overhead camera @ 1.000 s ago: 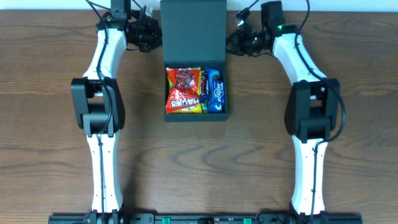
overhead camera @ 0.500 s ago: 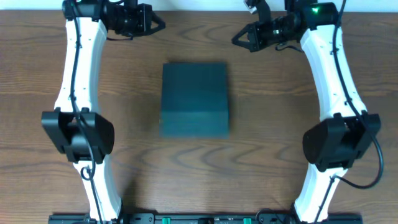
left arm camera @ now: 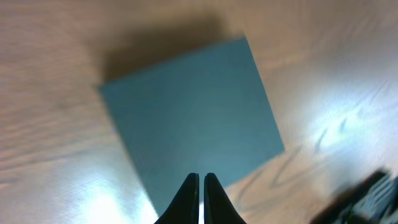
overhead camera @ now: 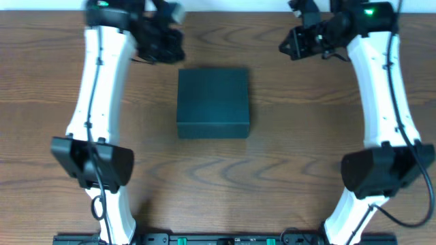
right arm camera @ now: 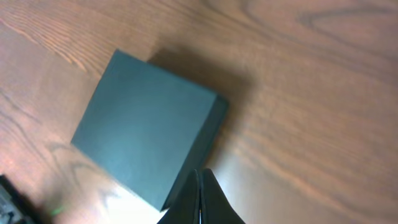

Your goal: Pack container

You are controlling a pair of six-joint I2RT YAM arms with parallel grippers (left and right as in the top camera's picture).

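The dark green, matte, square cardboard container (overhead camera: 213,102) sits on the brown wood-grain table (overhead camera: 286,156), roughly midway between the two arms and a little toward the far edge. Its flap lid lies flat and closed, so the top is one plain, unmarked surface with crisp straight edges and sharp corners. The low front wall shows as a slightly darker band. In the left wrist view the container (left arm camera: 193,118) is softly blurred and catches a pale sheen. In the right wrist view it (right arm camera: 146,124) looks flat and dull, with a shallow side wall and a shadow on the wood beside it. The left gripper (overhead camera: 172,47) hangs beyond the container's far left corner, its slim black fingers (left arm camera: 191,193) pressed together on nothing. The right gripper (overhead camera: 286,46) hangs beyond the far right corner, likewise closed and empty, well apart from the container.
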